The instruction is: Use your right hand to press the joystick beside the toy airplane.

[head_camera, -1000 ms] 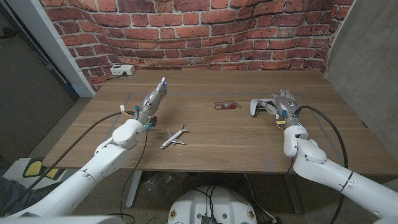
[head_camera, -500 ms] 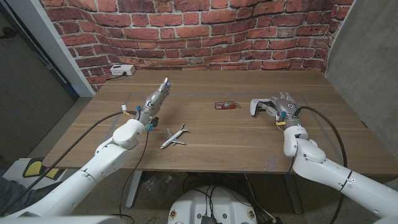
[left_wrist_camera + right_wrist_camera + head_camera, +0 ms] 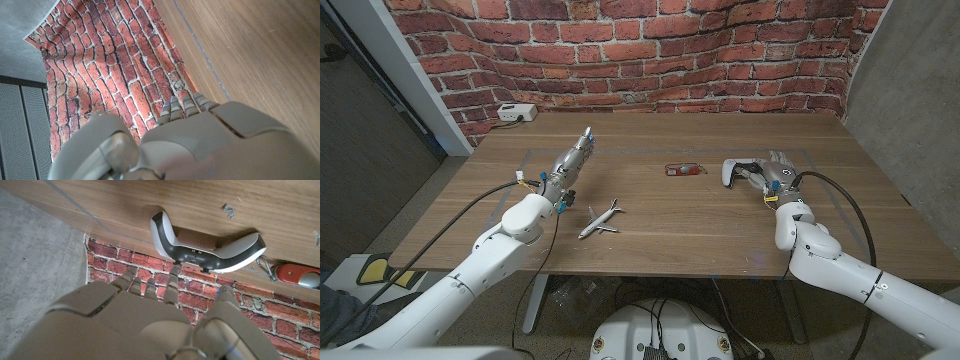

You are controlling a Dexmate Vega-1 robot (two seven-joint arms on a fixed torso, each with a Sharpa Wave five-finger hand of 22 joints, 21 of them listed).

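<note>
The joystick (image 3: pixel 737 172) (image 3: pixel 207 245) is a white game controller with a black middle band, curved like a shallow arc with two rounded grips at its ends. It lies on the wooden table (image 3: pixel 700 215) just beside the right hand, on its thumb side, toward the robot's left. In the right wrist view its two grips are seen spread apart, with small dark buttons or ports along the black centre section facing the hand.

The right hand (image 3: pixel 779 176) (image 3: pixel 145 320) is held close to the controller, fingers extended side by side; nothing is gripped. Whether a fingertip touches the controller cannot be told from the head view, and in the wrist view a gap appears between fingertips and controller.

A small red object (image 3: pixel 683 169) (image 3: pixel 297 275) lies beyond the controller on the side away from the right hand, toward the table's middle. The toy airplane (image 3: pixel 599 219), white with slim wings, lies well apart from the controller, much nearer the left hand (image 3: pixel 569 162) (image 3: pixel 190 145). The left hand is stretched out with fingers straight and close together, holding nothing.
</note>
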